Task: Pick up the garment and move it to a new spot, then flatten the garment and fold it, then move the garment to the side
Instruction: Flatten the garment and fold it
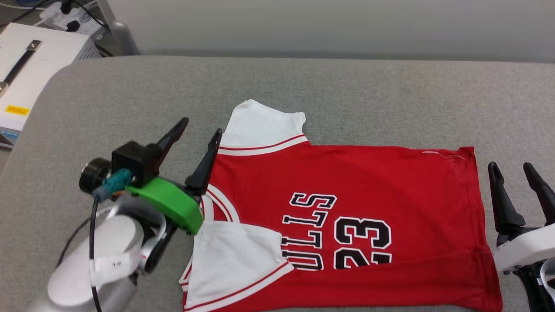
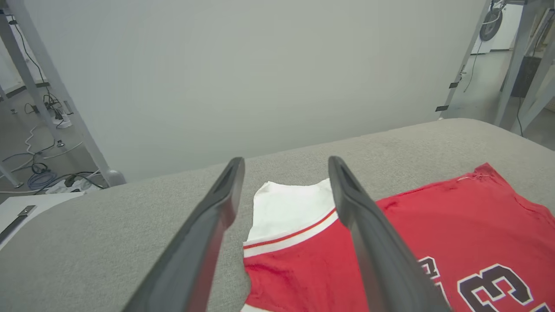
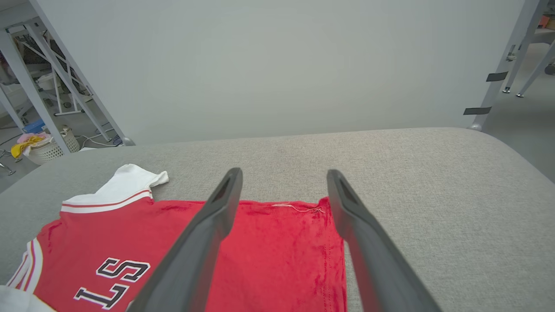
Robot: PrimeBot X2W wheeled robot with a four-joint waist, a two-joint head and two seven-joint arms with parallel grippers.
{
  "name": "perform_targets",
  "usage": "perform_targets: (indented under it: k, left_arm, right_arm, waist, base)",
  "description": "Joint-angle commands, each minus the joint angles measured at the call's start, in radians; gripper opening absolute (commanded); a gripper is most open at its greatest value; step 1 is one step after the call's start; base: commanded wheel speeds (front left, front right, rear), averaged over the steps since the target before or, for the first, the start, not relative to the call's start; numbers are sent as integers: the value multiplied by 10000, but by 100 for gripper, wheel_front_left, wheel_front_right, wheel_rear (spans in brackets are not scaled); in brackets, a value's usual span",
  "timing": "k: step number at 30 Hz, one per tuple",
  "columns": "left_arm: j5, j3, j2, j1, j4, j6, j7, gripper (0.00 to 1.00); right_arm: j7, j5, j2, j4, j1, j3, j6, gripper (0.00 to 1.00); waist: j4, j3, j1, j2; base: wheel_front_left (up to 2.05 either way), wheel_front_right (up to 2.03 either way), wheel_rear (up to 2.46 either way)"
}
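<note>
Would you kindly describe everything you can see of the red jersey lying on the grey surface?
The jersey is soft red fabric with white sleeves, red-and-white stripe trim and black, white-outlined "23" and letters. It lies spread, print up, on the grey padded surface, neck toward the robot's left. The near sleeve and near edge fold over the print. Nothing grips it.
</note>
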State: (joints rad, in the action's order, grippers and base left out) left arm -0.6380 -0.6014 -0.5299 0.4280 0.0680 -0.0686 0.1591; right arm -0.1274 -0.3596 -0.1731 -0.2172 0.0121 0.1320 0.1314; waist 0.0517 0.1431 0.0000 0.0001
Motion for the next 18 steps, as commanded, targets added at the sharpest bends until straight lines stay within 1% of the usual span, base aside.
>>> perform_targets:
  k: [1,6,8,11,13,15,18]
  left_arm:
    - [181,-83,-130,652,130,267,-339,100]
    - [125,-428,-397,2669,934,1287,-2099,100]
    - [-121,-557,-451,3382,1334,1600,-2861,100]
    - [-742,-702,-507,4271,1978,1852,-3971,100]
    - [-1095,-886,-604,4824,2436,1932,-4729,100]
    - [-1371,-1152,-707,5319,2811,1969,-5417,100]
    - [-1756,-1875,-954,5984,3076,1985,-6271,100]
  right_arm:
    - [18,96,14,-133,-235,-35,-7,100]
    - [52,140,49,-371,-589,-281,-7,100]
    - [92,130,85,-419,-740,-426,-7,100]
    - [156,131,94,-426,-969,-598,-7,100]
    - [195,121,74,-415,-1137,-698,-7,100]
    - [227,112,51,-409,-1297,-789,-7,100]
    - [305,56,30,-394,-1516,-959,-7,100]
  waist:
    - [-556,769,0,-1]
    - [-1099,1550,0,-1]
    - [-1333,1838,0,-1]
    - [-1612,2230,0,-1]
    - [-1771,2487,0,-1]
    - [-1911,2737,0,-1]
    - [-2104,3111,0,-1]
  base:
    - [0,0,0]
    - [0,0,0]
    - [0,0,0]
    - [0,0,0]
    - [0,0,0]
    - [0,0,0]
    - [0,0,0]
